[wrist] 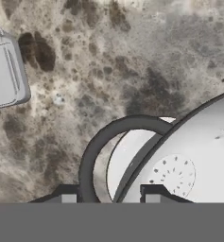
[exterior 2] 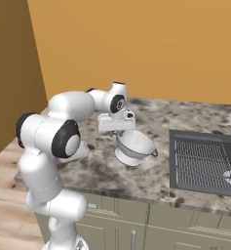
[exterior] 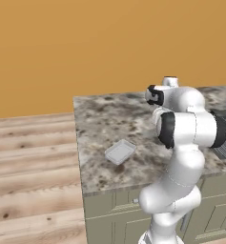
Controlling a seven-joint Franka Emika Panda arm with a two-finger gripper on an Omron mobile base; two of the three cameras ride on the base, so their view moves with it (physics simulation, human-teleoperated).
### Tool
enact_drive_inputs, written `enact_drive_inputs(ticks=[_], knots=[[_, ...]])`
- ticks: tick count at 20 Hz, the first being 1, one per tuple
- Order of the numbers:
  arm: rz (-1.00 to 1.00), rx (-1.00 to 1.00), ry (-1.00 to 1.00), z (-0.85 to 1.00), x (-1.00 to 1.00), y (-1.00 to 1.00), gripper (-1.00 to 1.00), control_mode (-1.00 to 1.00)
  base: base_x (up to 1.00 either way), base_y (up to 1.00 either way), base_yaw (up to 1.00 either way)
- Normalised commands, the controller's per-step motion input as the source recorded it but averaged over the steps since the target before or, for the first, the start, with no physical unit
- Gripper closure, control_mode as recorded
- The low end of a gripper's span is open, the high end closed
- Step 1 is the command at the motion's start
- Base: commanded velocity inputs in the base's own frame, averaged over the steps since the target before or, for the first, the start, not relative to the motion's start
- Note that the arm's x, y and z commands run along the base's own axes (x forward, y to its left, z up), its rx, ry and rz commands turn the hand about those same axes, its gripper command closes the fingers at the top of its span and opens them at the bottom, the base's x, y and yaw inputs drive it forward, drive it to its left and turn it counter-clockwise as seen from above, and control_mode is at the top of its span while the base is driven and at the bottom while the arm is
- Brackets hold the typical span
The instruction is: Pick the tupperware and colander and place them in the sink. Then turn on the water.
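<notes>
orange walls stand behind a speckled stone counter (exterior 2: 185,119) on pale green cupboards. on it sits the colander (exterior 2: 134,146), a round white bowl with tiny holes, tipped a little to one side. it looks like thin hard plastic, so it should be light and stiff, not easy to break. its round sides look smooth and slippery, too wide to squeeze. the best place to grab is the thin rim or the dark loop handle (wrist: 97,149) at its edge.

the gripper (exterior 2: 118,126) is right on top of the colander, at the edge near the arm. in the hand view the two finger tips (wrist: 154,194) stand one on each side of the rim and loop, with a gap between them. i cannot tell if they are pinching it yet.

the tupperware (exterior: 120,152) lies flat on the counter, well apart from the colander. the sink (exterior 2: 202,163) is off to the right, with nothing in it yet.
</notes>
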Motion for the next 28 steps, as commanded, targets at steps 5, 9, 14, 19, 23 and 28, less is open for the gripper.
enact_drive_inputs(ticks=[5, 9, 14, 19, 23, 28], knots=[[0.00, -0.09, -0.03, 0.53, -0.05, 0.39, 1.00, -1.00, 0.00, 0.00, 0.00], [0.02, -0.10, -0.14, 0.41, 0.00, 0.28, 1.00, -1.00, 0.00, 0.00, 0.00], [0.11, -0.11, -0.22, 0.28, 0.00, 0.19, 1.00, -1.00, 0.00, 0.00, 0.00], [0.19, -0.07, -0.17, 0.15, 0.00, 0.04, 1.00, -1.00, 0.00, 0.00, 0.00], [0.18, -0.06, -0.05, 0.13, -0.10, 0.00, 1.00, -1.00, 0.00, 0.00, 0.00], [0.15, -0.13, 0.00, 0.13, -0.32, 0.00, 1.00, -1.00, 0.00, 0.00, 0.00]])
